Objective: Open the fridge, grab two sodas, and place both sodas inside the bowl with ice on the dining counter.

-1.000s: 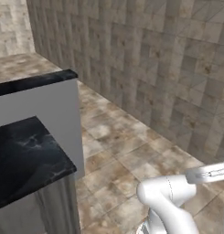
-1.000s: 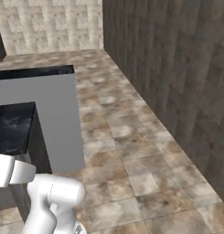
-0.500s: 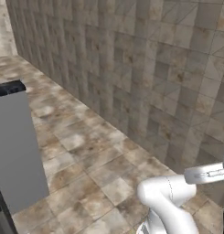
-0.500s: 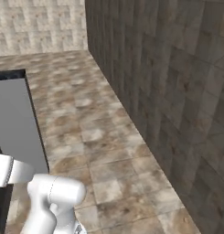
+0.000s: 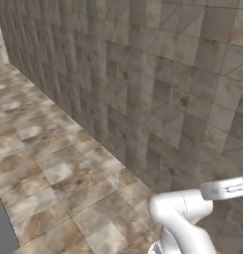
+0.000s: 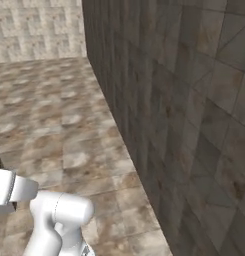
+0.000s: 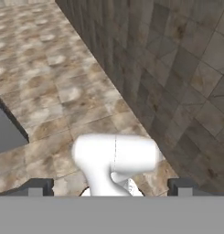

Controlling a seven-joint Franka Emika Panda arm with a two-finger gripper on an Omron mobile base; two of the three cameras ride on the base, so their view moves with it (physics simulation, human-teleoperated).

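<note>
In the hand view my gripper (image 7: 109, 187) is open, its two dark fingertips (image 7: 36, 187) standing far apart with nothing between them. A corner of the dining counter's grey base (image 7: 6, 130) lies at the left of that view, and a sliver of it (image 5: 1, 225) sits at the lower left of the left base view. My white arm (image 5: 182, 213) is folded low over the base, seen again in the right base view (image 6: 56, 212). The fridge, the sodas and the bowl with ice are out of view.
A tall wall of grey-brown stone tiles (image 5: 167, 79) runs across the scene, close on the right (image 6: 194, 110). Mottled beige floor tiles (image 5: 53, 163) stretch away to the left of it.
The whole picture has swung: the base has turned, so the black counter slid off the left of both base views and the wall now fills them. Arm pose and jaws are unchanged.
</note>
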